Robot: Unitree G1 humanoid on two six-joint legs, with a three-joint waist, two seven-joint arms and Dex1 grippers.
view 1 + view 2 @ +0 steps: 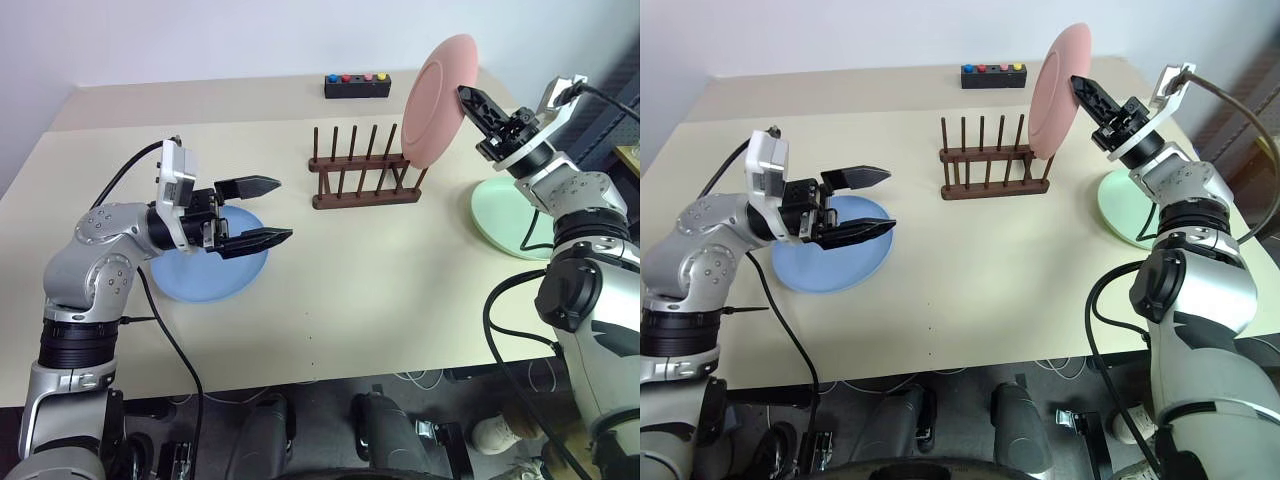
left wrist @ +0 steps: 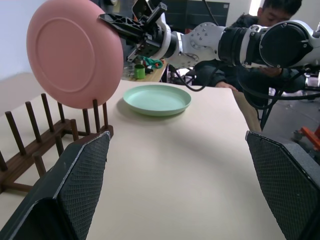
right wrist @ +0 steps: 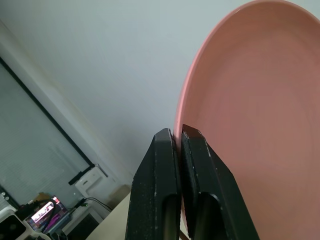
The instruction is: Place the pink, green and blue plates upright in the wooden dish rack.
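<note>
A: What is the right claw [image 1: 470, 98] doing?
B: Its 2 fingers are pinched on the rim of the pink plate [image 1: 436, 100], which it holds upright in the air. The plate's lower edge hangs just above the end of the rack [image 1: 364, 168] nearest that claw; I cannot tell whether it touches the pegs.

A: And the left claw [image 1: 262, 211]?
B: Spread wide and holding nothing. It hovers over the tabletop [image 1: 380, 290], pointing toward the right arm's side. The blue plate [image 1: 208, 268] lies flat just below and behind its fingers.

A: The green plate [image 1: 508, 222]?
B: Flat on the tabletop, under the right arm, below and behind that claw.

A: Anything else?
B: A black box [image 1: 356, 85] with 4 coloured buttons sits beyond the rack, at the far edge. In the left wrist view, a person [image 2: 265, 20] sits past the tabletop.
</note>
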